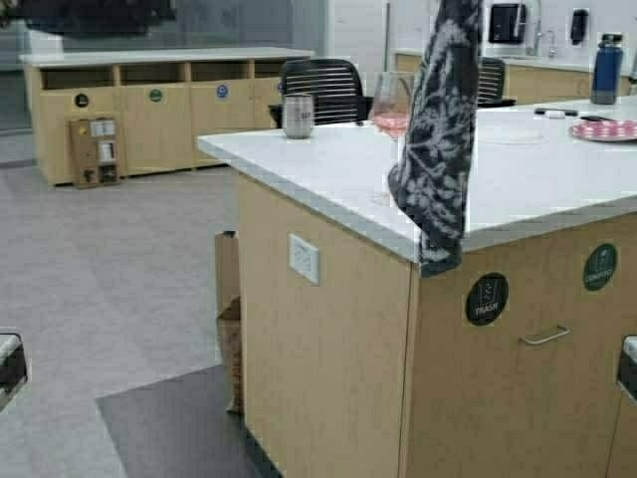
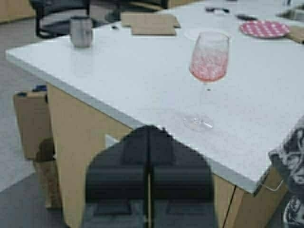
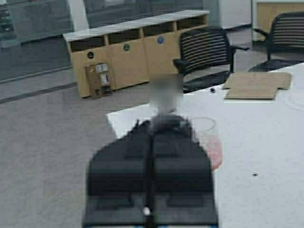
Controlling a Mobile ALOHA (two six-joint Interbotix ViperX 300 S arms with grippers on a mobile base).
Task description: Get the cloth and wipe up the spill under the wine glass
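The cloth (image 1: 441,139), dark grey with a white leaf print, hangs limp from above the high view, down over the counter's front edge. Its hem shows in the left wrist view (image 2: 292,159). The wine glass (image 1: 391,115) stands upright just left of the cloth, with pinkish liquid in its bowl (image 2: 209,59). A faint wet sheen lies round its foot (image 2: 198,122). My right gripper (image 3: 151,126) is shut on a bunch of the cloth (image 3: 166,122), above the glass (image 3: 211,142). My left gripper (image 2: 149,130) is shut and empty, just short of the counter edge, facing the glass foot.
On the white counter (image 1: 299,159) stand a steel tumbler (image 1: 298,116), a blue bottle (image 1: 606,70), a red checked plate (image 1: 607,129) and flat cardboard (image 2: 149,23). Black chairs (image 1: 320,90) stand behind the counter. Cardboard boxes (image 1: 231,329) lean against its left side.
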